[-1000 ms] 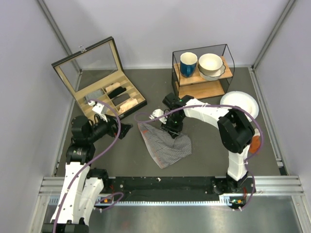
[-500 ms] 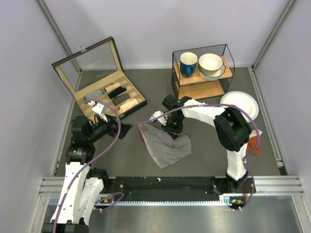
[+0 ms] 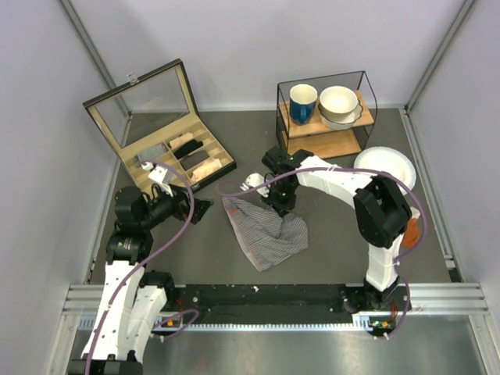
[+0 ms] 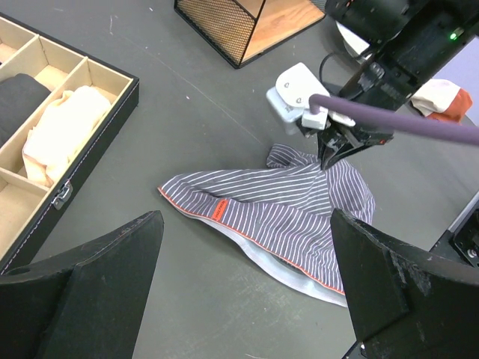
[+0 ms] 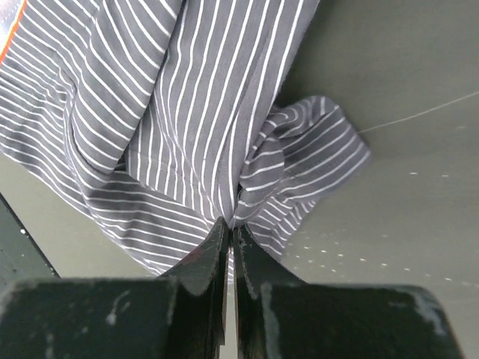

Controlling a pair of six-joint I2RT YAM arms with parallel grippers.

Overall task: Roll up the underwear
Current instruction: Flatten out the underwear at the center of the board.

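Observation:
The underwear (image 3: 264, 233) is a grey cloth with thin white stripes and an orange-edged waistband, lying crumpled in the middle of the table; the left wrist view shows the underwear (image 4: 284, 217) too. My right gripper (image 3: 281, 205) points down at its far edge. In the right wrist view the right gripper (image 5: 230, 228) is shut, pinching a fold of the underwear (image 5: 202, 142) between its fingertips. My left gripper (image 3: 199, 209) hovers to the left of the cloth, open, with nothing held between its fingers (image 4: 90, 277).
An open wooden box (image 3: 168, 148) with rolled fabrics sits at the back left. A wire-framed shelf (image 3: 324, 117) holds a blue mug (image 3: 302, 101) and bowls (image 3: 339, 104). A white bowl (image 3: 384, 166) stands at the right, with an orange-and-white cloth (image 4: 441, 97) nearby.
The right gripper has closed on the far edge of the underwear, bunching a fold there. The left arm has not moved.

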